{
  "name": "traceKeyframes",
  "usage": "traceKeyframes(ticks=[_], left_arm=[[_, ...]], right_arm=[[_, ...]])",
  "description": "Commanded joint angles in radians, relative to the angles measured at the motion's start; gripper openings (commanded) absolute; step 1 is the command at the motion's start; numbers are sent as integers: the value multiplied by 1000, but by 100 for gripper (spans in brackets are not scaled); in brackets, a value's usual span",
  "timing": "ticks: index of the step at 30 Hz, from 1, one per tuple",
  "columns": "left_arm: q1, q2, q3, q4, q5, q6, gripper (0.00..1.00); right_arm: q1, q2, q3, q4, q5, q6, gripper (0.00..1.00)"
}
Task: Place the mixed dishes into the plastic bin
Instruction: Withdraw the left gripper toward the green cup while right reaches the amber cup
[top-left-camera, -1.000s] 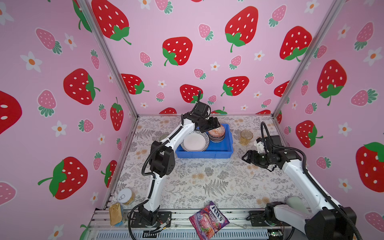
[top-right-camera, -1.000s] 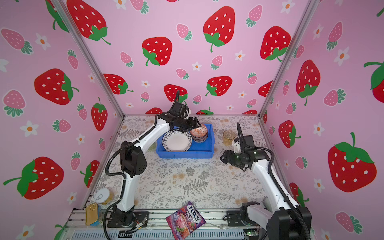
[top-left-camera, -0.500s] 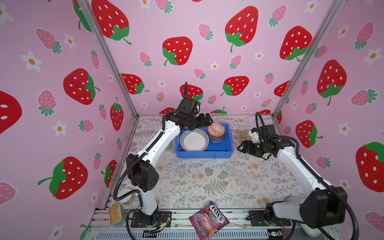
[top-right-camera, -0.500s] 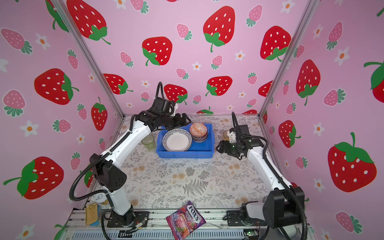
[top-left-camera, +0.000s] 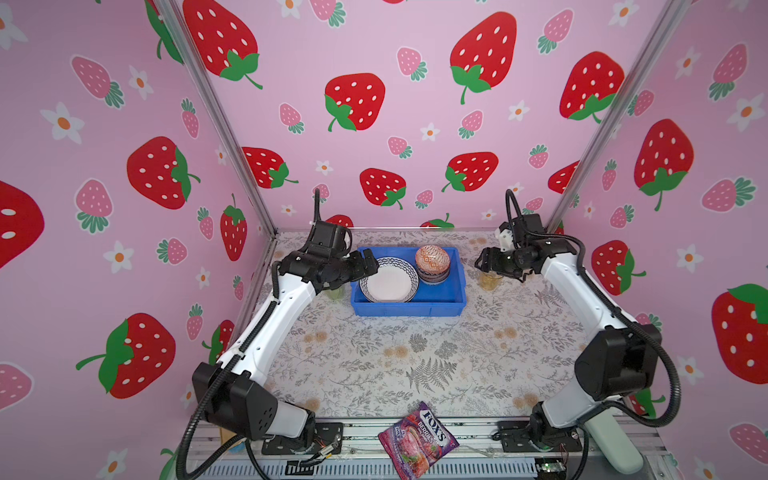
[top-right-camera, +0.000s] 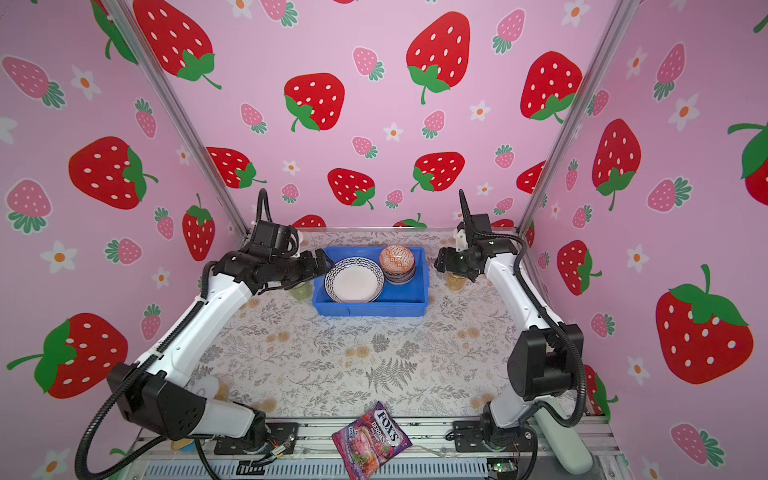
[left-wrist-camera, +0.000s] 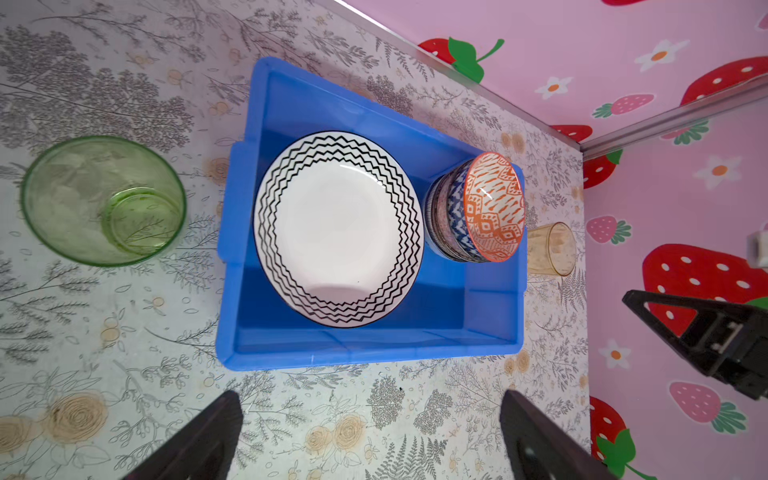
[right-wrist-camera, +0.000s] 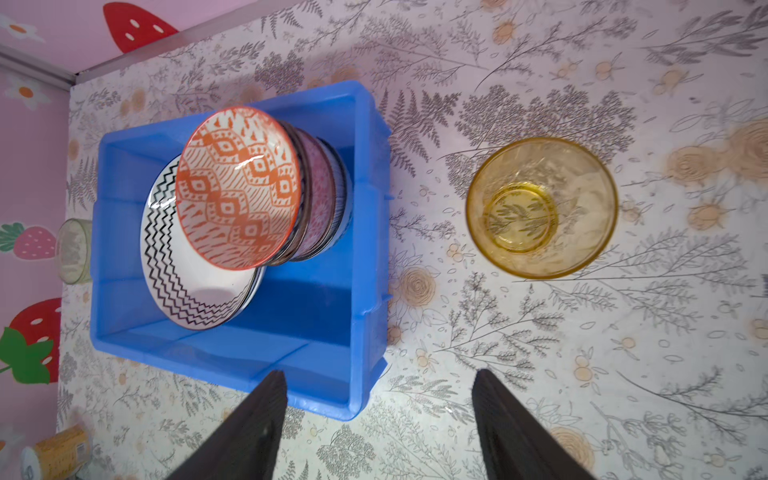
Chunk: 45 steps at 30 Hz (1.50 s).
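place: robot test booth | cues: strawberry-print walls (top-left-camera: 374, 41), aluminium posts (top-left-camera: 221, 120)

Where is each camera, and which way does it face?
Both top views: high at the front, looking down at the blue bin; left arm, right arm show.
Left wrist: above the table, down onto green tumbler; open left gripper.
Right wrist: above the table, down onto amber tumbler; open right gripper.
Shared: all show bin, zigzag plate, orange bowl.

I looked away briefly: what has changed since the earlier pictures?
The left gripper drew back leftward from over the bowl stack to the left rim of the bin. The right gripper moved rearward toward the amber tumbler. Both are empty. Everything else stayed put.
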Motion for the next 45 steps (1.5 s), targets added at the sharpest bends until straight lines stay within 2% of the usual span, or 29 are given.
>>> traceKeyframes(ticks=[1,9,16,31,45], left_arm=[[43,-74,-53,-37,-21,9,99],[122,-262,-192,-108,-34,-13,99],[169,-363,-273,-129,-35,-28,99],[204,-341,-304,-97,10,-31,99],[226,-285,-327,-35,64,-20,99]], right_arm=[[-54,48,50,-45,58,-42,73],[-134,167,113,-47,125,-68,71],[-143,265,163,-55,150,-82,69],[-143,339,172,-43,163,-81,63],[-132,335,125,-14,178,-73,56]])
